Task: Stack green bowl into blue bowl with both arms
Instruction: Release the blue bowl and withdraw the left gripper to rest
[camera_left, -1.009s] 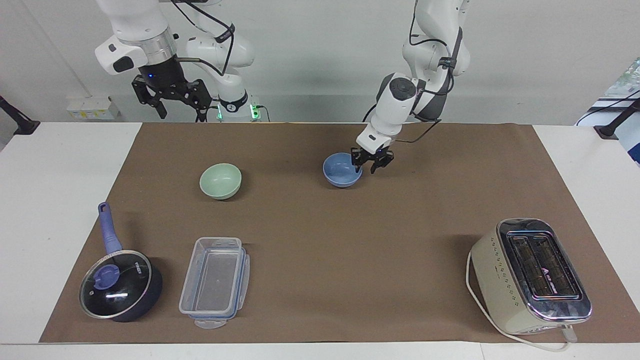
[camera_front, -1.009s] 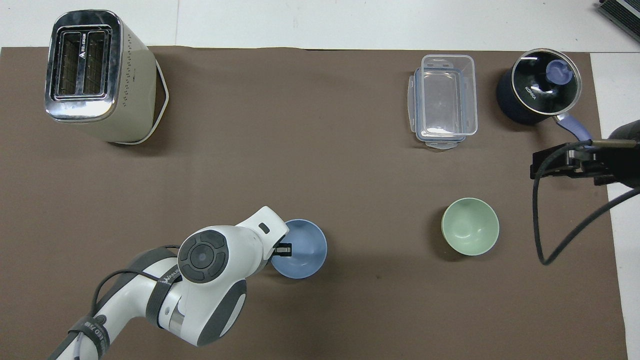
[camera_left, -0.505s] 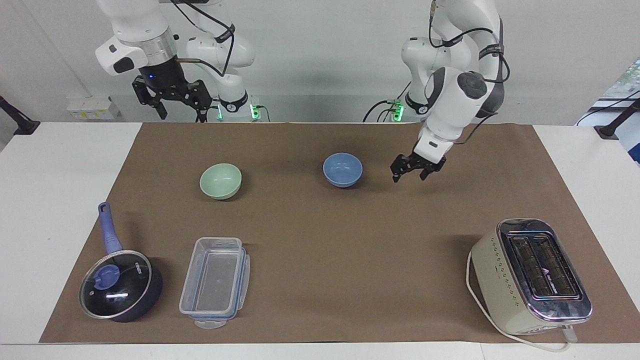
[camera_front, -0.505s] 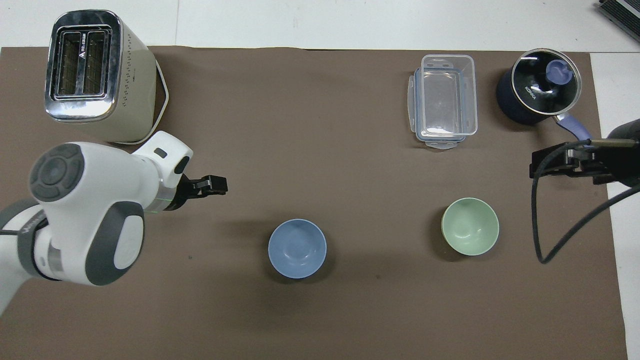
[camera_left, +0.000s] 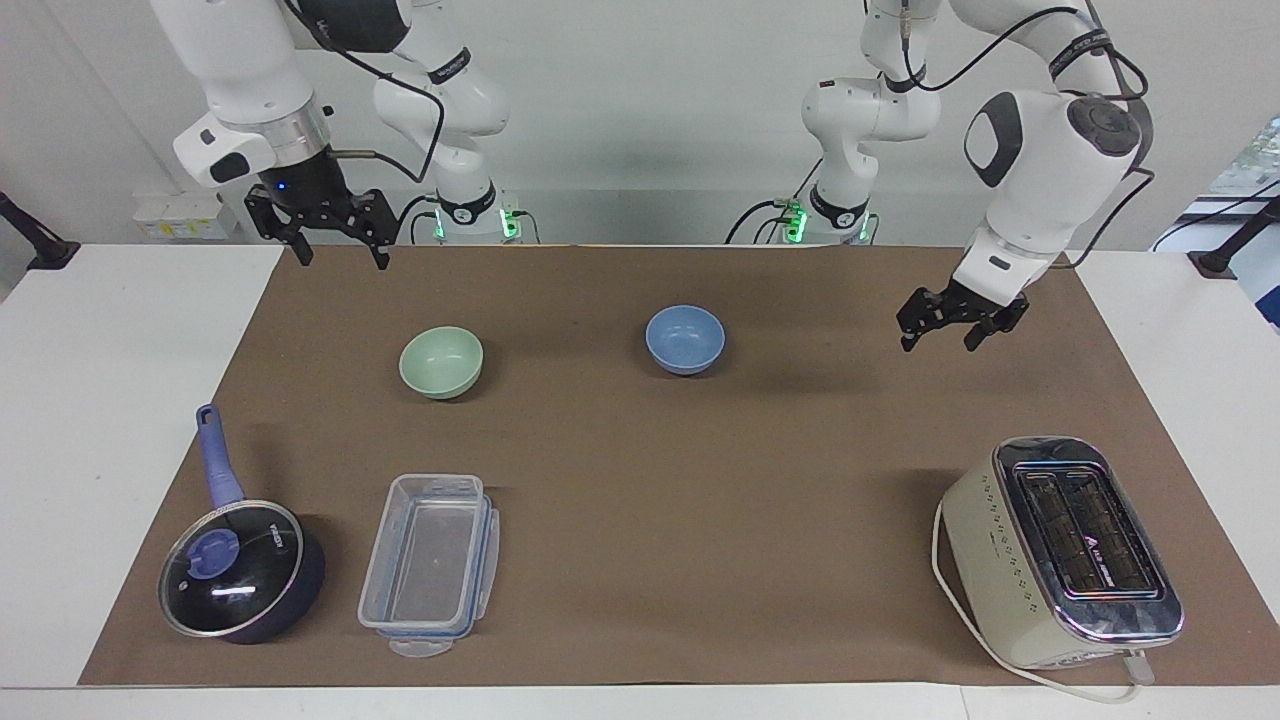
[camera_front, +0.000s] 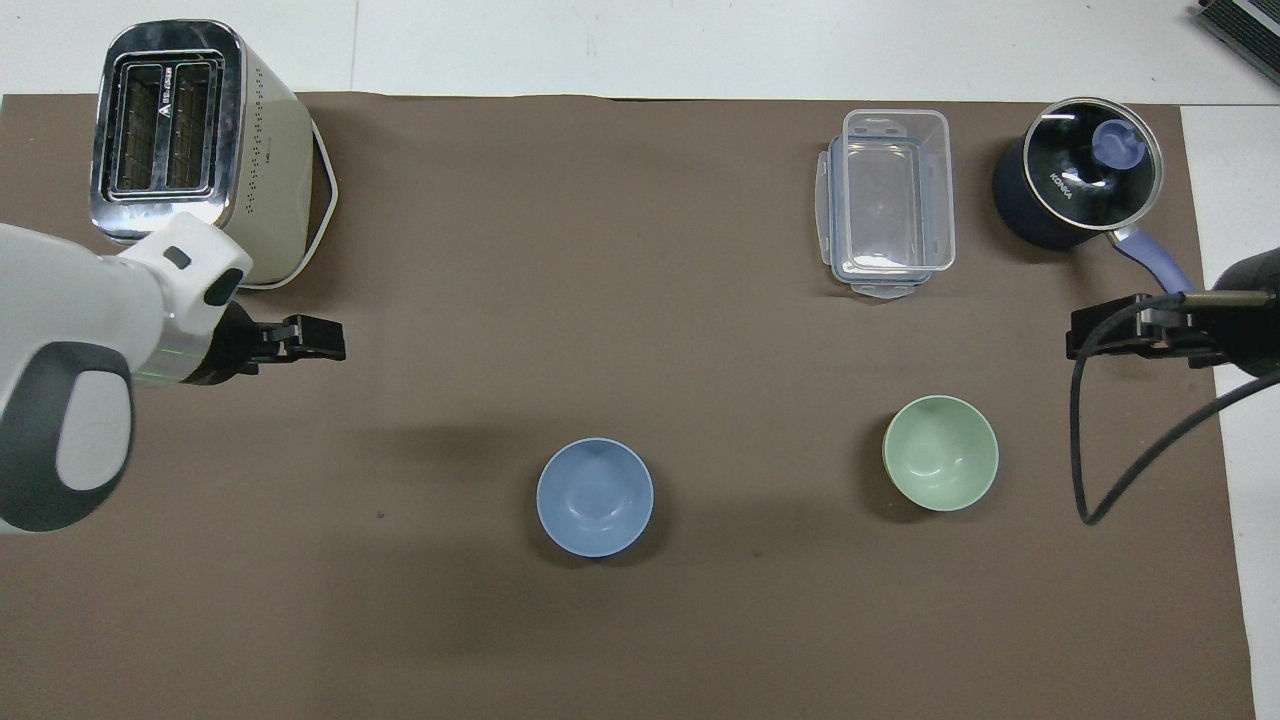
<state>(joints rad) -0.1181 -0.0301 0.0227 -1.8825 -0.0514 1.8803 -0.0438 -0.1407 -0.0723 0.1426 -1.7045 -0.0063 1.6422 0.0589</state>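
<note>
The green bowl (camera_left: 441, 362) stands upright on the brown mat, toward the right arm's end; it also shows in the overhead view (camera_front: 940, 466). The blue bowl (camera_left: 685, 340) stands upright near the mat's middle, apart from the green bowl, and shows in the overhead view (camera_front: 595, 497). Both bowls are empty. My left gripper (camera_left: 936, 344) (camera_front: 338, 340) hangs open and empty over bare mat toward the left arm's end, well clear of the blue bowl. My right gripper (camera_left: 342, 260) (camera_front: 1072, 338) hangs open and empty, raised over the mat's edge near the green bowl.
A cream toaster (camera_left: 1062, 550) stands farthest from the robots at the left arm's end. A clear plastic container (camera_left: 430, 565) and a dark lidded pan with a blue handle (camera_left: 235, 572) sit farther out than the green bowl.
My left gripper has let go of the blue bowl's rim and swung away toward the left arm's end. The blue bowl stays put. My right gripper has shifted slightly toward its own end.
</note>
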